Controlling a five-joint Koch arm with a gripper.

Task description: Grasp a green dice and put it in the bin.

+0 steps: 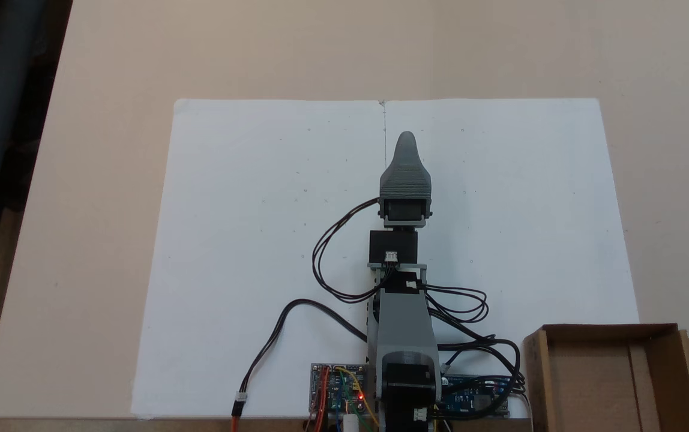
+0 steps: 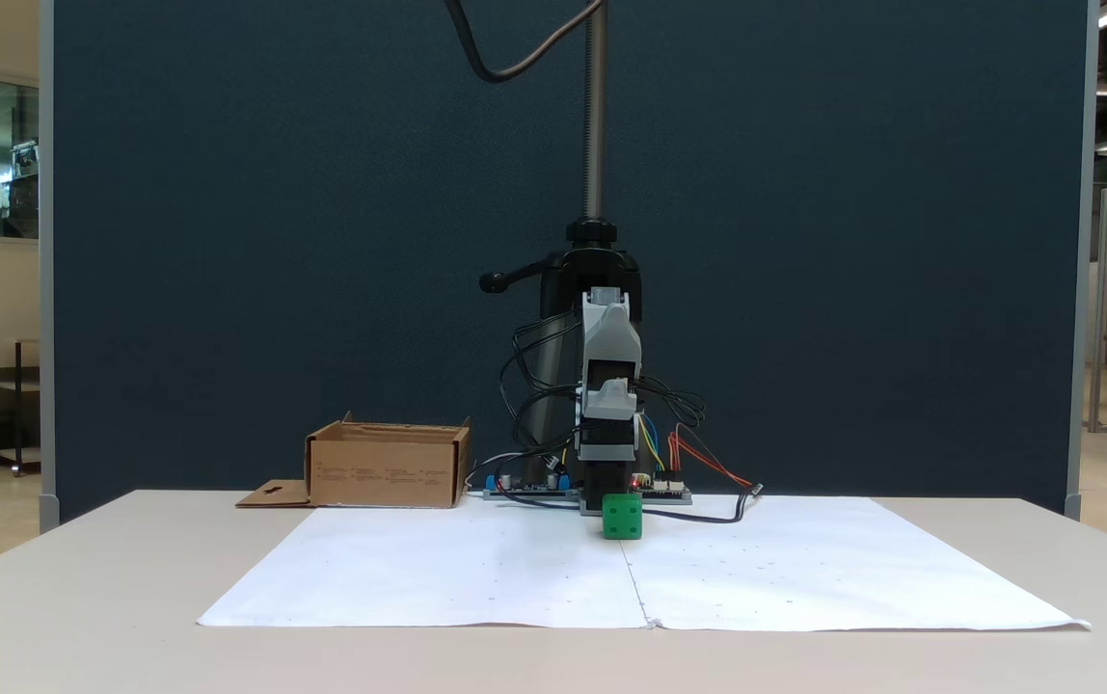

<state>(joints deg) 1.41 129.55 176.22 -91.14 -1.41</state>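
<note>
Green dice [image 2: 622, 517] beneath end effector [image 1: 406, 144]; jaws indistinct

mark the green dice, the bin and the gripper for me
green dice [image 2: 622, 516]: front fixed view, centre of its facing side.
bin [image 1: 608, 329]: top-down fixed view, far wall's upper edge; [image 2: 386, 475] front fixed view, facing wall.
gripper [image 1: 407, 141]: top-down fixed view, tip of the grey jaw.

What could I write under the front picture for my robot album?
A little green dice sits on white paper before the grey robot arm, cardboard bin waiting nearby.
</note>
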